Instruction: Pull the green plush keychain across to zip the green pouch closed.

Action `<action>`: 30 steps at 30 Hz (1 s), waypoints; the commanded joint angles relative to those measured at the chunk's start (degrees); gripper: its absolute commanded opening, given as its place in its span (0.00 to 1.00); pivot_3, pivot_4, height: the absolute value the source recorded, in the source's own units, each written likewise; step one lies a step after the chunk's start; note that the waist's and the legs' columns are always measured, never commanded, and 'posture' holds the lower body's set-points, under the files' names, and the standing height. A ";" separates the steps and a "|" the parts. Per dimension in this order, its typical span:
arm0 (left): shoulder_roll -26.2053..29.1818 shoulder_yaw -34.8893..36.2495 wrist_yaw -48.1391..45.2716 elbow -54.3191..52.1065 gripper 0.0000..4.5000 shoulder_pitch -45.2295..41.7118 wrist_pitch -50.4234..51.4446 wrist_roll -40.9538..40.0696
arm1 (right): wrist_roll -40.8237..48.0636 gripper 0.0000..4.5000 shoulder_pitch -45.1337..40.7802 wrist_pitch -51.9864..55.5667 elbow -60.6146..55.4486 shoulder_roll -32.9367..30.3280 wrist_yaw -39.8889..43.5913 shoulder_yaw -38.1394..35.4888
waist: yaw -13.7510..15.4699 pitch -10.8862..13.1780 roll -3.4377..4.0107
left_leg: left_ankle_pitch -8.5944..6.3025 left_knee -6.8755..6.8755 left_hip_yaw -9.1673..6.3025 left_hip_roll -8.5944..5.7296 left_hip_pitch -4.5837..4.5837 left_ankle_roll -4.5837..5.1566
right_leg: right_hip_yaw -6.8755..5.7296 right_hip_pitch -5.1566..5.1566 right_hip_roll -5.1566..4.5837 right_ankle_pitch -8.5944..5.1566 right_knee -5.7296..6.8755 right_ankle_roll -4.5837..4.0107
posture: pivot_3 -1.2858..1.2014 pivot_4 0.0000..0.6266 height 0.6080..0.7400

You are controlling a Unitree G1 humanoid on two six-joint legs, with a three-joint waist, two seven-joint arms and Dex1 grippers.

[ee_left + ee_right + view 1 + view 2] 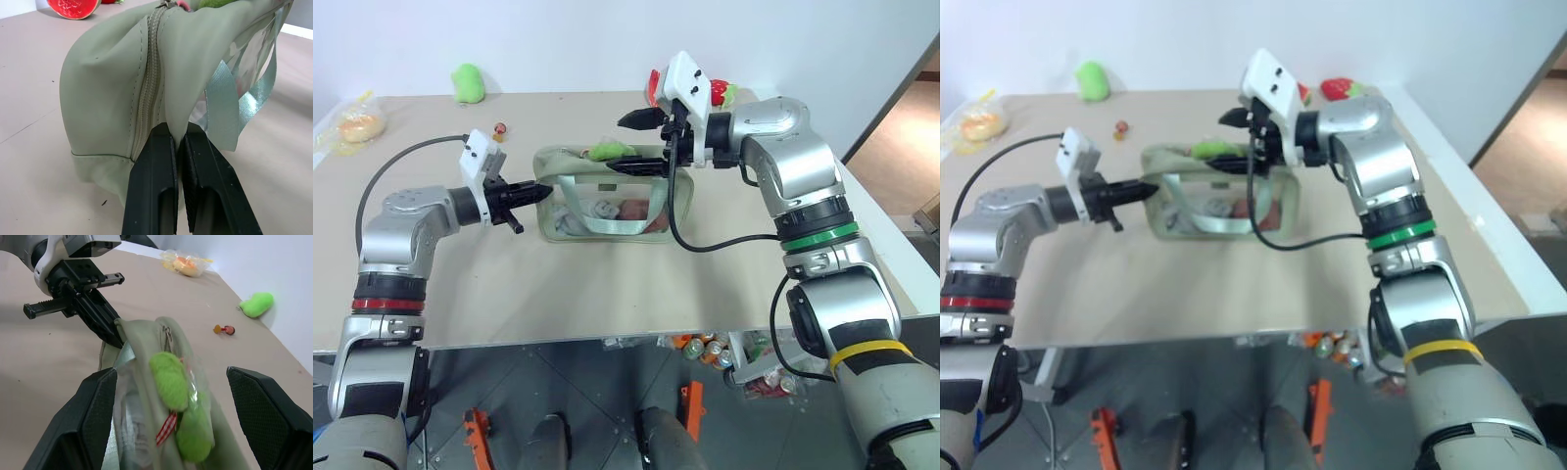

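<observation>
Centrally on beige tabletop (607,284): pale sage-green fabric pouch (578,211) with clear window. Left gripper (540,192) clamped on pouch end fabric. Right gripper (628,143) jaws wide apart over pouch. Lime-green fuzzy plush keychain (168,380) lies atop pouch zipper.

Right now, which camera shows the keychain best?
The right wrist view: the keychain lies close and whole on the pouch between the open right gripper fingers. Both eye views show it small; the left wrist view, just an edge.

A robot test lab — bare beige table (607,294) against a plain white wall (558,39), scattered toy props.
</observation>
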 commanded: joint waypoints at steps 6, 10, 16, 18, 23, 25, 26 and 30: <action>0.40 0.78 0.90 -3.13 0.00 1.05 1.25 -1.14 | -2.15 0.82 -3.67 -3.22 5.12 2.37 -0.05 -0.68 | -0.03 0.00 0.00 | 0.00 0.00 0.00 0.00 0.01 0.00 | 0.00 0.00 0.00 0.00 0.00 0.00 | 0.52 0.24 1.00; 0.43 0.89 1.13 -3.45 0.00 1.41 1.40 -1.29 | -1.76 0.70 -4.87 -3.21 8.11 3.83 -0.93 -2.01 | -0.03 0.00 0.00 | 0.00 -0.02 0.00 0.00 0.02 0.00 | 0.00 0.00 0.00 0.00 0.00 -0.01 | 0.52 0.24 1.00; 0.26 0.68 1.57 -3.70 0.00 1.74 1.47 -1.53 | -1.28 0.24 -6.01 -3.29 10.63 4.90 -1.29 -3.43 | -0.01 0.00 0.00 | 0.00 -0.01 -0.01 0.00 0.01 0.00 | -0.01 0.00 0.00 0.00 0.00 -0.01 | 0.52 0.24 1.00; 0.21 0.60 1.63 -3.54 0.00 1.70 1.35 -1.52 | -1.39 0.09 -6.24 -3.23 11.08 5.14 -1.38 -3.74 | -0.02 0.00 0.00 | 0.00 -0.01 -0.01 0.00 0.02 0.00 | -0.01 0.00 0.00 0.01 0.00 -0.01 | 0.52 0.24 1.00; 0.14 0.60 1.80 -3.12 0.00 1.40 1.18 -1.60 | -1.61 0.01 -6.39 -3.15 11.69 5.23 -1.73 -4.11 | -0.02 0.00 0.00 | 0.00 -0.02 -0.01 0.00 0.02 0.00 | 0.00 0.00 0.00 0.00 0.00 -0.01 | 0.52 0.24 1.00; 0.10 0.62 1.89 -3.12 0.00 1.39 1.21 -1.65 | -1.63 0.01 -6.71 -2.80 12.22 4.89 -2.43 -4.58 | -0.02 0.00 0.00 | 0.00 -0.02 -0.01 0.00 0.01 0.00 | -0.01 0.00 0.00 0.00 0.00 -0.01 | 0.52 0.24 1.00; 0.07 0.62 1.95 -3.23 0.00 1.44 1.28 -1.68 | -1.57 0.01 -7.02 -2.50 12.46 4.60 -2.76 -4.92 | -0.02 0.00 0.00 | 0.00 -0.02 -0.01 0.00 0.01 0.00 | -0.01 0.00 0.00 0.00 0.00 -0.01 | 0.52 0.24 1.00; -0.19 0.52 2.10 -3.20 0.00 1.49 1.19 -1.71 | -0.58 0.01 -8.98 -1.20 13.00 2.71 -2.59 -6.91 | 0.01 0.00 0.00 | 0.00 -0.02 -0.01 -0.01 0.01 0.00 | -0.01 0.00 -0.01 0.00 0.00 -0.01 | 0.52 0.24 1.00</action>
